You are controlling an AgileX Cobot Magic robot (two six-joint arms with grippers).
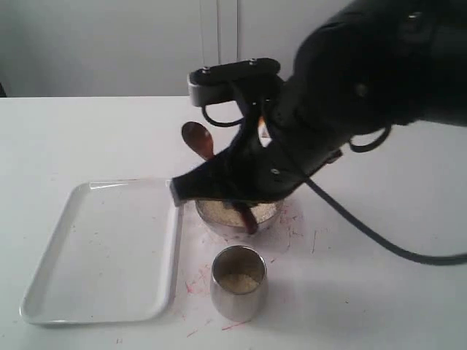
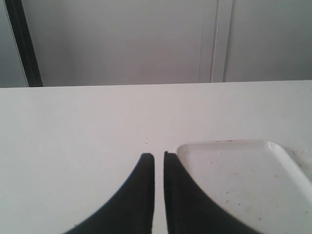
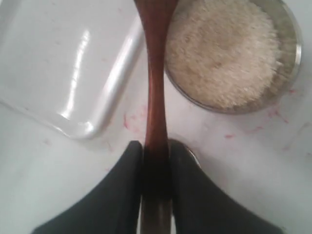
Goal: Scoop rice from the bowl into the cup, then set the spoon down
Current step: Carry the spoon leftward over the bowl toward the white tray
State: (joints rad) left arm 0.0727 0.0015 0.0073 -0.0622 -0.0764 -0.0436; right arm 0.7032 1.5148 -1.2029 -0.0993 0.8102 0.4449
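White table (image 1: pixel 379 306), pink-flecked. We are watching right claw (image 3: pixel 156 144) pinching spoon (image 3: pixel 155 73) by handle, spoon raised beside bowl (image 3: pixel 292 58) of rice (image 3: pixel 224 48), cup (image 1: pixel 238 292) near, partly filled. We are noting left claw (image 2: pixel 159 157) nearly closed, empty. Risk: thin handle twisting, grains spilling onto table.

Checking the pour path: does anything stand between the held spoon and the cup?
Nothing visible does. The right gripper holds the spoon by the handle; the cup stands open beside it, and the tray lies off to one side.
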